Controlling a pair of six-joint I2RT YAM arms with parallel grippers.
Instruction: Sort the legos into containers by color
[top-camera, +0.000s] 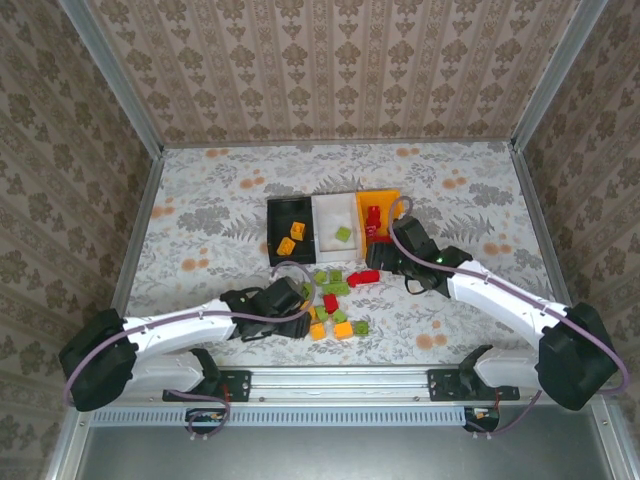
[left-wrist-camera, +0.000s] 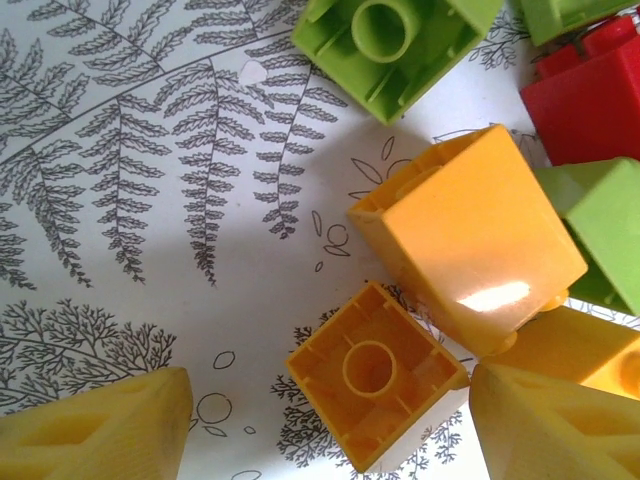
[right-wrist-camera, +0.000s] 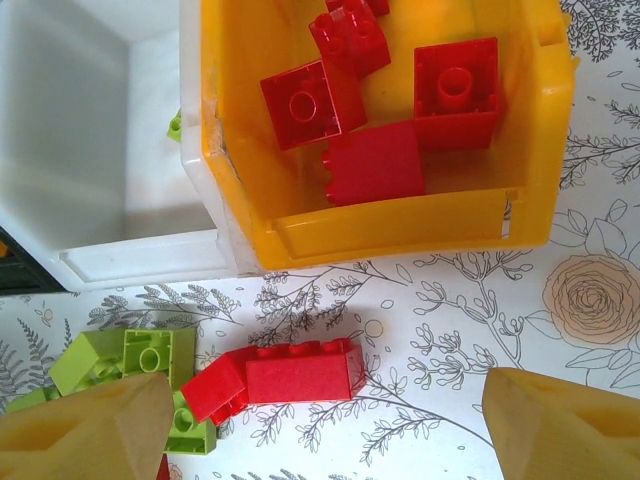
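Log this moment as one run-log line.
left hand: open, straddling orange brick | right hand: open, near red brick outside orange bin | status: loose bricks on table, sorting unfinished

the top external view looks down from above and behind the arms, their bases along the bottom of the frame, far enough off to take in the whole table (top-camera: 200, 200) and the walls around it. the left wrist view faces straight down, very near the cloth, with the left fingertips (left-wrist-camera: 100, 430) in its lower corners and a few loose legos (left-wrist-camera: 375, 375) at centre and right. the right wrist view also faces down, from higher up, with the right fingertips (right-wrist-camera: 85, 435) in its lower corners and the orange bin (right-wrist-camera: 390, 235) at top. it shares that bin and the long red brick (right-wrist-camera: 300, 375) with the top view's centre right.
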